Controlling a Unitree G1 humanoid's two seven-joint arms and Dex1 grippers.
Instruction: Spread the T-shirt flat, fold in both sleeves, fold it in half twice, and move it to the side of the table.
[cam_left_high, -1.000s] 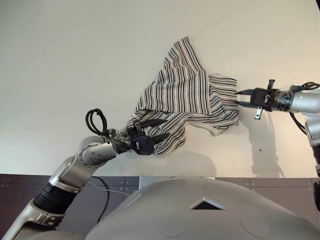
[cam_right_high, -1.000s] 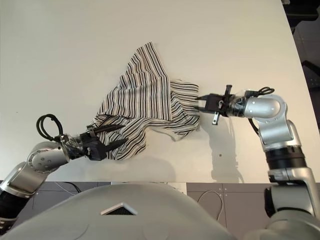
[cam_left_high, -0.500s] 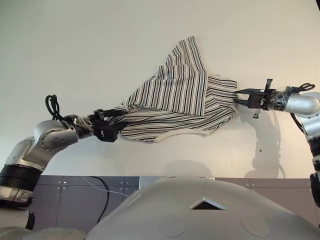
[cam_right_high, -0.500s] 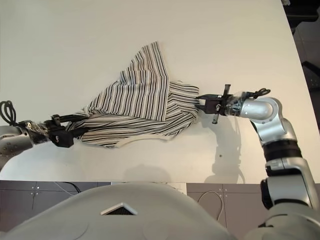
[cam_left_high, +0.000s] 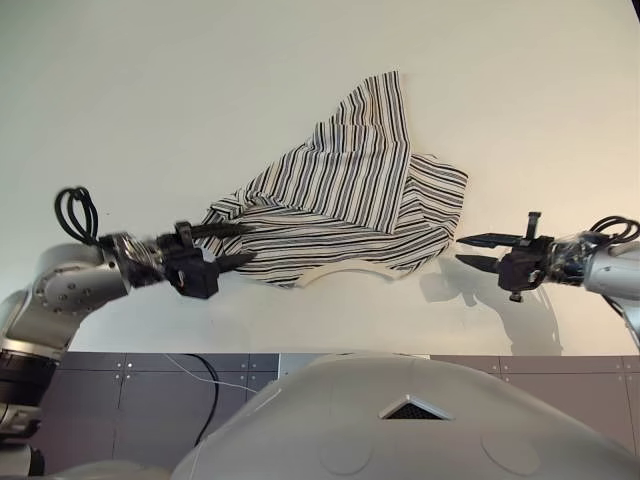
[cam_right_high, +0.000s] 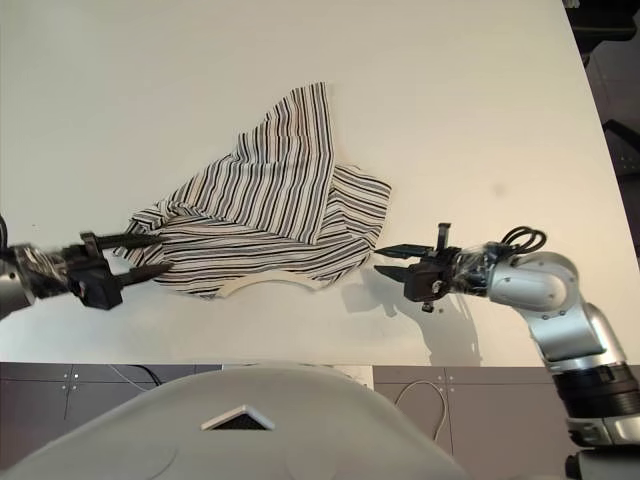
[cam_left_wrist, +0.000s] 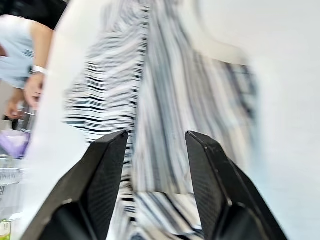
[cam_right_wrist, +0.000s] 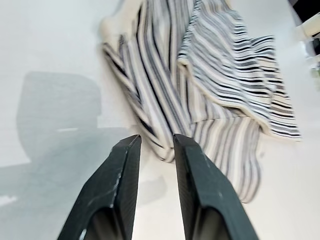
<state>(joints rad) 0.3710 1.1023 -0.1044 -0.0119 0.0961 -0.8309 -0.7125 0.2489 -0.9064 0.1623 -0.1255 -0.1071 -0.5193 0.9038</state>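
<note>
Left end effector, right end effector: splayed beside striped T-shirt

T-shirt: thin soft cloth, matt, falls in loose creases and folds, hem edge looks stitched. Table: smooth hard top, matt with a faint sheen, probably laminate but can't confirm from here. Left gripper and right gripper: fingers black plastic, matt, finely grained faces with slightly shinier edges. Right arm shell: silver, smooth, satin gloss, metallic-look finish.
</note>
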